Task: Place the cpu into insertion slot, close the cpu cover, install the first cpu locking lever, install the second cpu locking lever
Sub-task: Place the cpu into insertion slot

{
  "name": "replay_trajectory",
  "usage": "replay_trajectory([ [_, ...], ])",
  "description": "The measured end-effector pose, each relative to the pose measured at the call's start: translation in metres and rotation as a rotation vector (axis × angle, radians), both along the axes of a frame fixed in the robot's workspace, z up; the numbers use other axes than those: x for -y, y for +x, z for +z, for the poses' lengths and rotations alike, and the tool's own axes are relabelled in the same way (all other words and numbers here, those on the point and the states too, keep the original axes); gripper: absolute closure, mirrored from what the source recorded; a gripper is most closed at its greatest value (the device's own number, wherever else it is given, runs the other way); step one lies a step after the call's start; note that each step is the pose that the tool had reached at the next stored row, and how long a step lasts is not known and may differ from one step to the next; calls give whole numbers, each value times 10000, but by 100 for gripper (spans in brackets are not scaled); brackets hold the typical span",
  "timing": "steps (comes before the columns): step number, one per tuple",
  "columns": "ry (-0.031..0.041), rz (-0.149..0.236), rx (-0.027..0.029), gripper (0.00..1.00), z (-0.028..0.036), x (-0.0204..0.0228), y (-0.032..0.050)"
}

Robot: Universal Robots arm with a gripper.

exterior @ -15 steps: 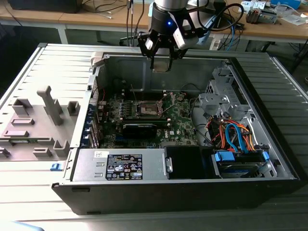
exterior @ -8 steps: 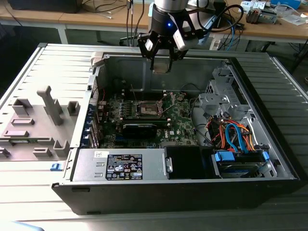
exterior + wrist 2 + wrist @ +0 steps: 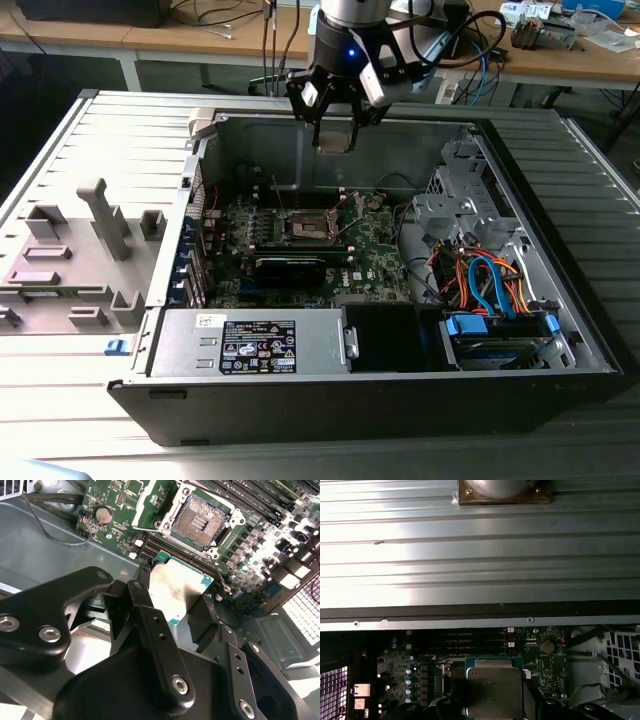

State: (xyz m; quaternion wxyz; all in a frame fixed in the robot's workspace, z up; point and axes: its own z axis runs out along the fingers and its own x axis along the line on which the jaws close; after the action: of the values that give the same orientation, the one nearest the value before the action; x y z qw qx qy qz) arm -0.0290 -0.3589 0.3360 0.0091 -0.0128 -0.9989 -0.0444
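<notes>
I have the cpu clamped flat between the gripper's fingers, held in the air well clear of the green circuit board. Just beyond it the insertion slot lies open, dark centre showing. In the exterior view the arm hangs over the open computer case

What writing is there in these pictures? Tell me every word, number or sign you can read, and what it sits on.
Nothing here can be read for sure.
Black and white sticker on the grey power supply box: print too small.
Small white sticker above it: too small.
Top of the cpu held in the gripper: faint marks, blurred.
Green circuit board: tiny white lettering, too small.
</notes>
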Motion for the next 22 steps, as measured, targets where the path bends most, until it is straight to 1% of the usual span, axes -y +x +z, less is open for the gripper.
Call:
replay_trajectory([
  [22, -3, 0, 1, 46, -32, 23, 0],
])
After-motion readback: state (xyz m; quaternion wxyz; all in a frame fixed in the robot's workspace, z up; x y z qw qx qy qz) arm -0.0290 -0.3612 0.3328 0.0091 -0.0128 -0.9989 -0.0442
